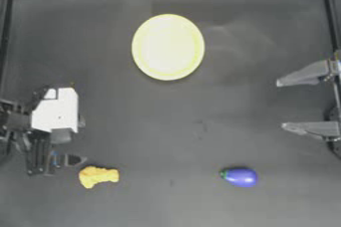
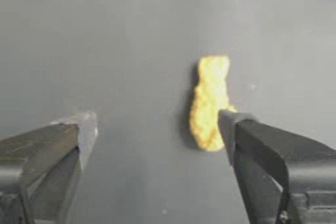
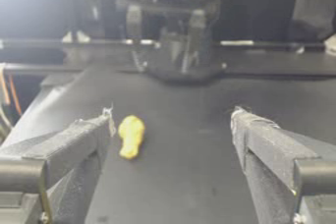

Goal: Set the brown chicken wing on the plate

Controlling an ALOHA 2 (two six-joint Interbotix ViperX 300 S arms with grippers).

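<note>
**Wing still on table, left gripper lined up beside it**

While the wing sat untouched, we logged the scene left to right. Left gripper (image 1: 67, 160) was at the table's left side, jaws spread apart, empty. In the left wrist view one fingertip (image 2: 230, 120) sat right at the edge of the brown chicken wing (image 2: 210, 101), touching or just short, we couldn't tell. Top view put the brown chicken wing (image 1: 98, 175) on the dark table (image 1: 166, 121) near the front, just right of that gripper. Plate (image 1: 167, 47) lay well apart, toward the far middle, bare. A blue-purple egg-shaped object (image 1: 240, 176) sat further right along the front. Right gripper (image 1: 303, 101) was parked at the right edge, jaws wide open.

Risks, as we judged them: wing was off-centre between the jaws, so closing could nudge it aside or pinch only its edge, and it might drop on the way to the plate.

Hidden: wing's height and underside; left arm partly cut off at the frame edge.
</note>
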